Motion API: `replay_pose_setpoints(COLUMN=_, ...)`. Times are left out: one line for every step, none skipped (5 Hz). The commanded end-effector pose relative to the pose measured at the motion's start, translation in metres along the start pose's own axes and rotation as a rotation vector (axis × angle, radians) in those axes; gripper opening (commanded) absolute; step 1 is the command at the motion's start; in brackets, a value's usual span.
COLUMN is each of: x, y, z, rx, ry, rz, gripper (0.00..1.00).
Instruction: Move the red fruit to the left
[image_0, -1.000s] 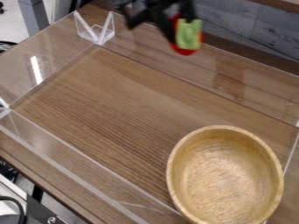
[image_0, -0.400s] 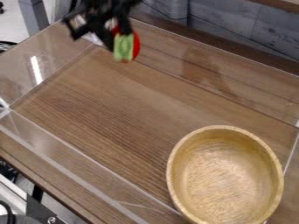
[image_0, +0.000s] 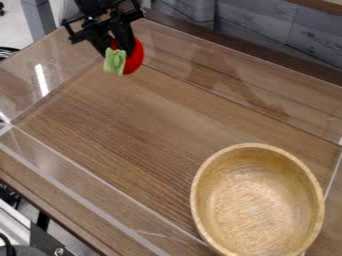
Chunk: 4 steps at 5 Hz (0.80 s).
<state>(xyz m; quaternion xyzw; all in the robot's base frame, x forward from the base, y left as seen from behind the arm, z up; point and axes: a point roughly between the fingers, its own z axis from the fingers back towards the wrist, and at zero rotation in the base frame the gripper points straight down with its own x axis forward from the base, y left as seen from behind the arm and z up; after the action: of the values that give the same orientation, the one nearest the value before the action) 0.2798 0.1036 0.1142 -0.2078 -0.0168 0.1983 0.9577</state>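
The red fruit (image_0: 127, 58), a small glossy red piece with a light green cap facing left, hangs just above the wooden tabletop near the far left of the clear-walled tray. My black gripper (image_0: 118, 42) reaches down from the top left and is shut on the fruit's upper part. The fingers partly cover the top of the fruit. I cannot tell whether the fruit touches the wood.
A large wooden bowl (image_0: 257, 203) stands at the near right corner. Clear acrylic walls (image_0: 54, 75) ring the wooden surface (image_0: 147, 130). A grey board backs the scene at the upper right.
The gripper has carried the red fruit leftward and lower, from the top centre to the far left, and rolled so that the green cap now faces left.
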Motion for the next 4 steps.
replay_pose_setpoints(x=0.017, y=0.009, z=0.006, rx=0.029, ry=-0.033, rz=-0.141, gripper=0.00)
replay_pose_setpoints(x=0.026, y=0.019, z=-0.005, rx=0.043, ry=-0.021, rz=-0.198, gripper=0.00)
replay_pose_setpoints(x=0.031, y=0.025, z=-0.003, rx=0.045, ry=-0.021, rz=-0.230, gripper=0.00)
replay_pose_setpoints(x=0.032, y=0.028, z=0.000, rx=0.043, ry=-0.021, rz=-0.248, gripper=0.00)
